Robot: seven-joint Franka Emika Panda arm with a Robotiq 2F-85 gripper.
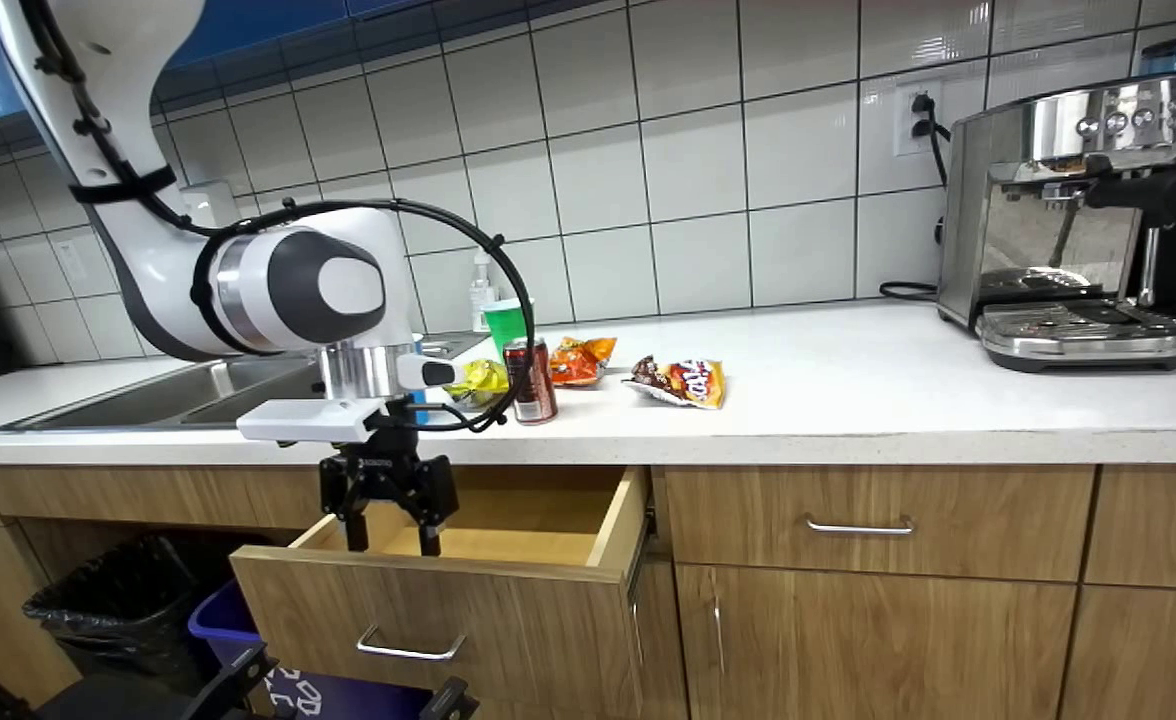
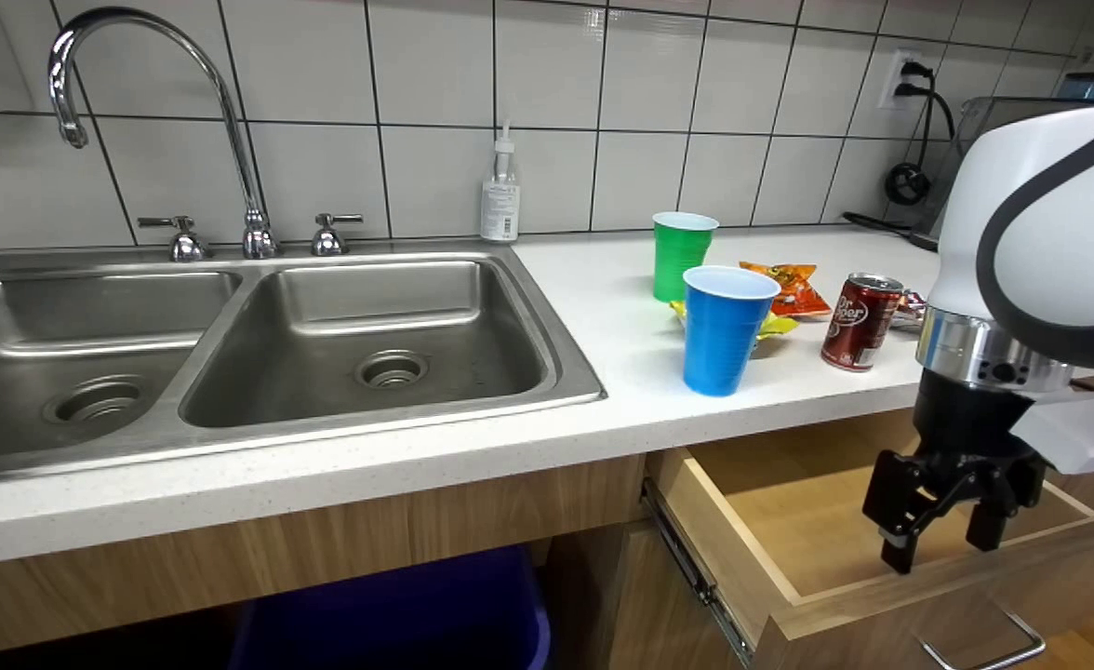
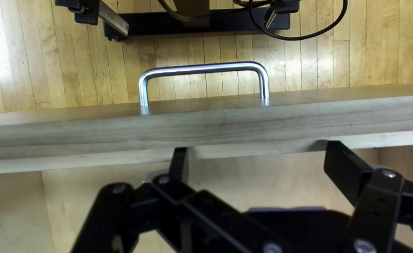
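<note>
The tool hung, fingers spread, over the pulled-out drawer.
Its tips were near the drawer's front, contact unclear; the metal handle sat outside that front, and a dark red can stood on the bench behind the tool.

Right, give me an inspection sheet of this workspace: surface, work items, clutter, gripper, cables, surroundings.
Surface: white countertop, double sink set in it.
Work items: drawer pulled out, metal handle on its front.
Clutter: blue cup, green cup, soda can, three snack bags on the countertop.
Gripper: jaws apart, nothing between them, by the drawer's front edge; contact unclear.
Cables: black cable looped along the arm; plugs in the wall outlet.
Surroundings: espresso machine on the countertop, purple bin below.
</note>
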